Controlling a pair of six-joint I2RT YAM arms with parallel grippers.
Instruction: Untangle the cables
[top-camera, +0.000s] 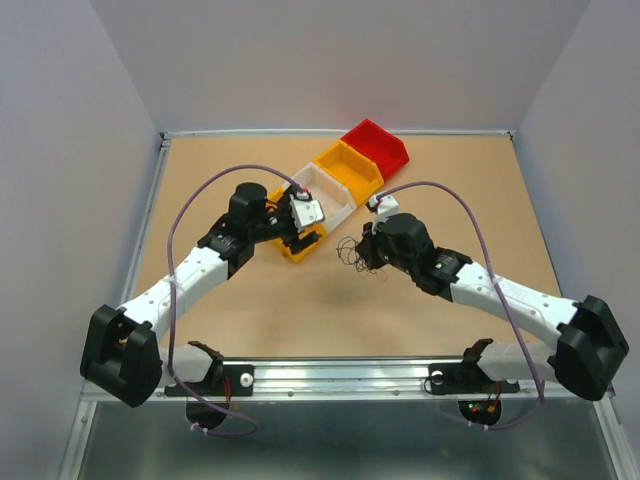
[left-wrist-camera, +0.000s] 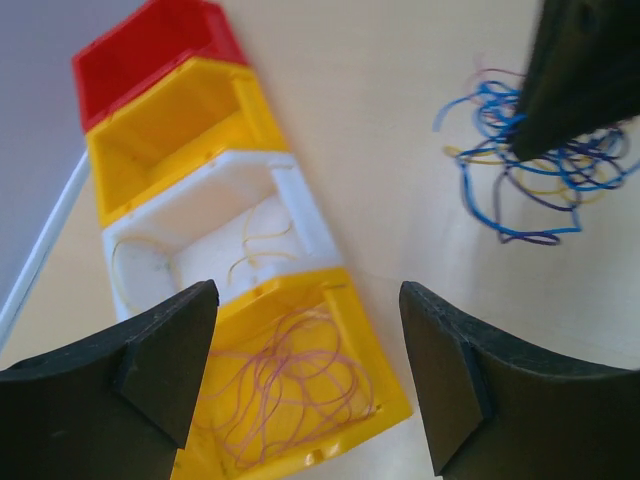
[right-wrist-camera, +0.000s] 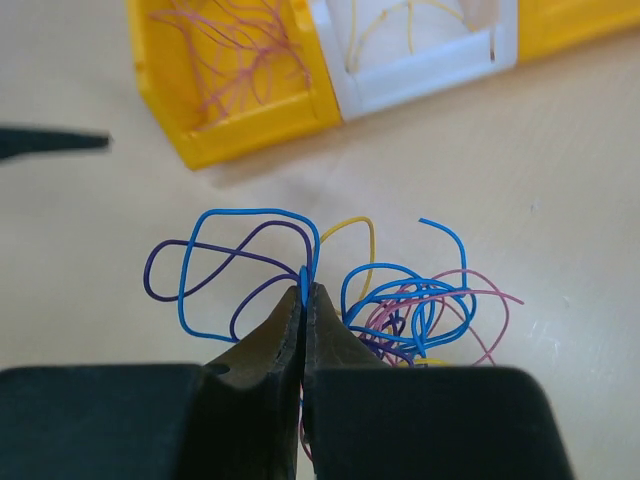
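Right end effector (right-wrist-camera: 305, 295) pinches a tangle of thin blue, purple, yellow and pink wires (right-wrist-camera: 400, 310) above the tan counter (right-wrist-camera: 560, 180).
Its jaws are closed on blue and purple strands. The left end effector (left-wrist-camera: 308, 300) is open wide above a yellow plastic bin (left-wrist-camera: 385, 385) holding pinkish wires (left-wrist-camera: 290, 380).

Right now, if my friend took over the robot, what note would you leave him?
The left gripper is open and empty, over the near yellow bin.
The right gripper is shut on blue and purple wires at the edge of the cable wad above the table.
Done: pinkish wires lie in that bin, yellowish wires in the white bin.
Left: the wad's blue, purple, yellow and pink wires need pulling apart and sorting.
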